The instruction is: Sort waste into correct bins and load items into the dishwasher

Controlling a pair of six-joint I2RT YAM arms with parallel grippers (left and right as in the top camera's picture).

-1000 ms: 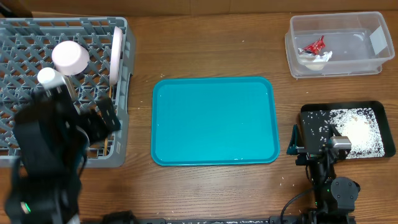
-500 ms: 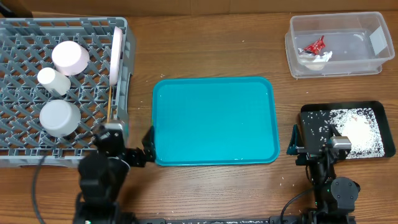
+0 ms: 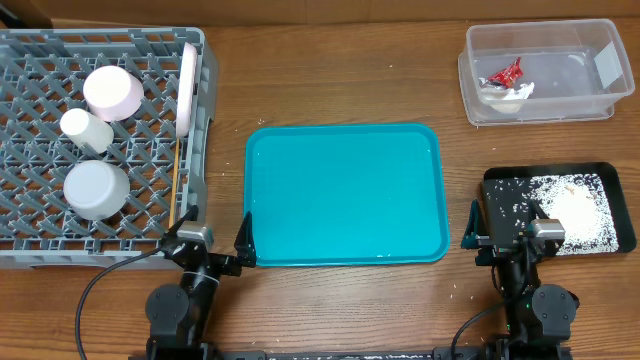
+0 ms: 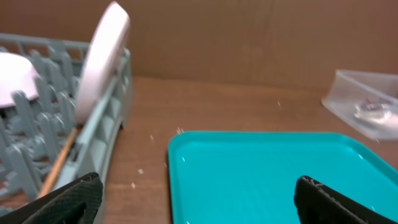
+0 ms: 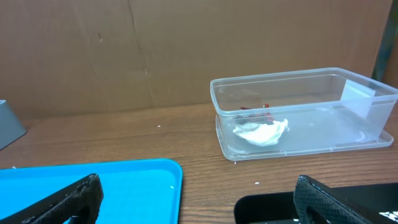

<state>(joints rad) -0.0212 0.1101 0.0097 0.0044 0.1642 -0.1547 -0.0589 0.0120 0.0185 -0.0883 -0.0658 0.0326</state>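
The grey dish rack [image 3: 40,225] at the left holds a pale-pink dish [image 3: 112,92], a small white cup [image 3: 85,130], a white bowl [image 3: 96,190], a white plate on edge [image 3: 188,88] and wooden chopsticks [image 3: 178,180]. The clear tub [image 3: 590,105] at the back right holds the red sauce packet [image 3: 506,72] and white napkin [image 3: 505,94]. The black tray [image 3: 620,235] holds white rice crumbs [image 3: 575,212]. My left gripper [image 3: 212,243] is open and empty at the teal tray's front left corner. My right gripper [image 3: 500,232] is open and empty beside the black tray.
The teal serving tray [image 3: 345,195] lies in the middle, bare. A few stray crumbs lie on the wooden table near the rack [image 4: 142,171] and near the front right [image 3: 457,292]. A cardboard wall stands behind the table.
My left arm has drawn back from over the dish rack to the table's front edge, low beside the teal tray. The right arm has not moved.
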